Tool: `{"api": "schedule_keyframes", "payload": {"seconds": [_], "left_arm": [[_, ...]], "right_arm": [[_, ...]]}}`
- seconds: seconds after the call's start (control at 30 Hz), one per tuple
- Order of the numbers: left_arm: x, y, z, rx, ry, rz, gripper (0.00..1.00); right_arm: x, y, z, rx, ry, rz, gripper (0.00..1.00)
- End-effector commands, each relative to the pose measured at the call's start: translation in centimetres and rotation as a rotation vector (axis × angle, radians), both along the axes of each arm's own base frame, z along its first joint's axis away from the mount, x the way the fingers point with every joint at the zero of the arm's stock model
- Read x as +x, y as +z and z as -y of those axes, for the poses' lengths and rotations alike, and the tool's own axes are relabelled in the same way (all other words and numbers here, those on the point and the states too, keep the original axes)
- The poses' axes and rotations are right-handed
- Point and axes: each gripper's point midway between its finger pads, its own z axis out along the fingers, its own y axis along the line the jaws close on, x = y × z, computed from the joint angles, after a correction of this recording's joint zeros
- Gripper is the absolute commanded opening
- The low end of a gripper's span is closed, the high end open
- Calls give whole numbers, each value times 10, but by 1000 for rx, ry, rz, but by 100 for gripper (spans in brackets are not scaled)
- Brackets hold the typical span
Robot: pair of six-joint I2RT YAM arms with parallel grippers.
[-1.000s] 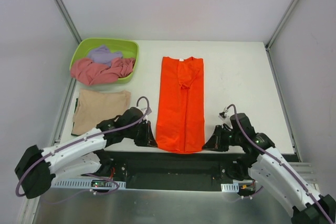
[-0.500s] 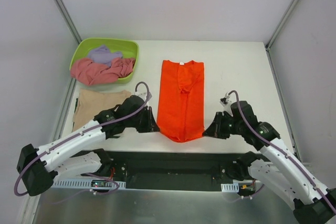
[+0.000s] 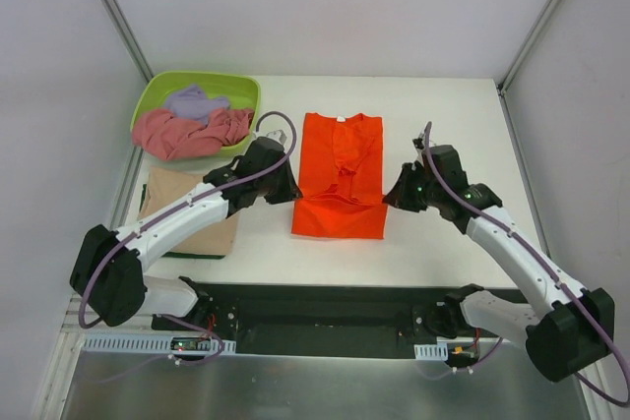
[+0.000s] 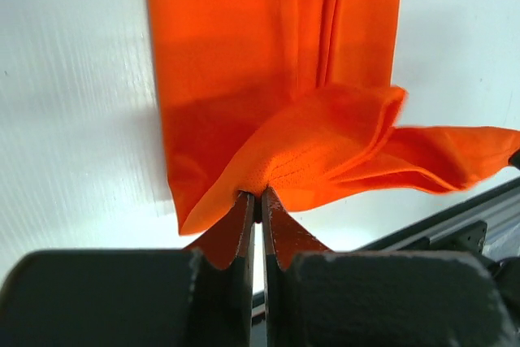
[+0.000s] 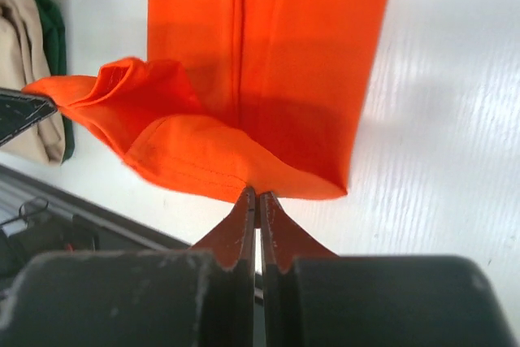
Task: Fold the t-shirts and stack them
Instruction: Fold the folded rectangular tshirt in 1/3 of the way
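Observation:
The bright orange t-shirt (image 3: 340,169) lies in the middle of the table, folded into a long strip with its collar at the far end. My left gripper (image 3: 292,192) is shut on its bottom hem at the left corner (image 4: 268,176). My right gripper (image 3: 390,196) is shut on the hem at the right corner (image 5: 244,172). Both hold the hem lifted over the middle of the shirt. A folded tan t-shirt (image 3: 187,213) lies at the left, partly under my left arm. The dusty pink t-shirt (image 3: 182,133) and pale lavender t-shirt (image 3: 194,101) lie crumpled in the tub.
The lime-green plastic tub (image 3: 197,83) stands at the back left corner. The table's near edge and a black gap run along the front. Metal frame posts stand at the back corners. A dark green edge (image 5: 57,38) shows beside the tan shirt.
Both grippers have carried the orange shirt's bottom hem away from the near edge toward the collar, so the shirt is now doubled over and about two-thirds as long.

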Motion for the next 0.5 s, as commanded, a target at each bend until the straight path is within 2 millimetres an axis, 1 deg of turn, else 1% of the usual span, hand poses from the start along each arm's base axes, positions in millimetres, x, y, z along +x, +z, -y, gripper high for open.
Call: {"api": "schedule_keyframes", "payload": {"seconds": [0.0, 0.23, 0.37, 0.47], "left_arm": [[36, 21, 8, -39, -8, 92, 0], [65, 18, 15, -43, -29, 71, 0], [78, 7, 14, -19, -18, 54, 0], [87, -1, 15, -15, -26, 33, 0]], "right_arm": [[43, 21, 7, -26, -58, 116, 1], [74, 16, 2, -1, -53, 110, 1], [90, 8, 1, 2, -59, 85, 1], [102, -2, 5, -24, -87, 66, 1]]}}
